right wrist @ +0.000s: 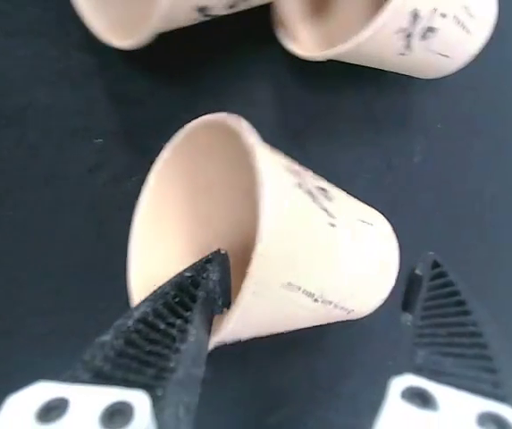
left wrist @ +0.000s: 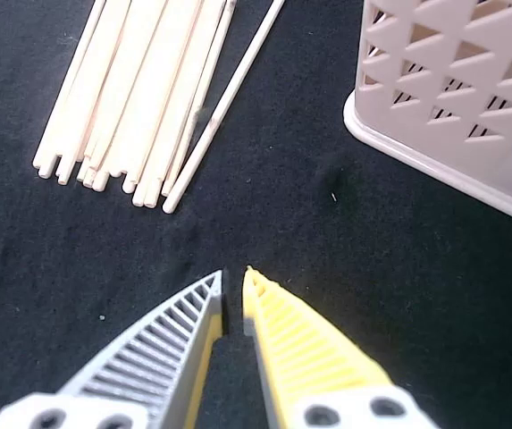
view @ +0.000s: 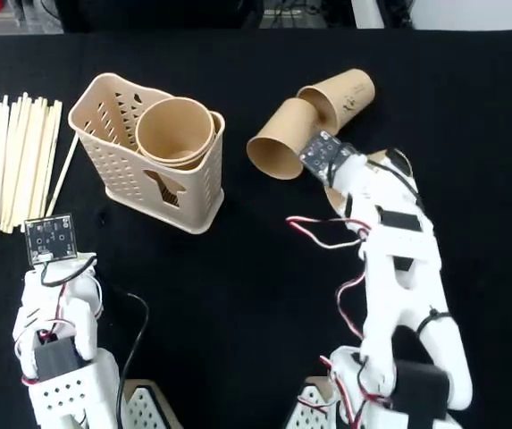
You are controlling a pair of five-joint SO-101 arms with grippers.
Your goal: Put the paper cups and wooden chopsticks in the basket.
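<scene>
Black worktop (view: 256, 268), right pincer (right wrist: 320, 264) spread wide astride a toppled paper cup (right wrist: 309, 223), one fingertip (right wrist: 204, 279) at its rim, left pincer (left wrist: 233, 279) clenched empty, near the wooden chopsticks (left wrist: 139, 98)

In the high view, your chopsticks (view: 19, 161) are lying at the left edge. The basket (view: 121, 183) is standing just right of them, with stacked cups (view: 173, 130) sitting inside. Further right, a lower cup (view: 276, 143) and an upper cup (view: 343, 94) are lying side by side. A third cup (right wrist: 256, 259) is lying between the right gripper (right wrist: 320, 266) fingers.
</scene>
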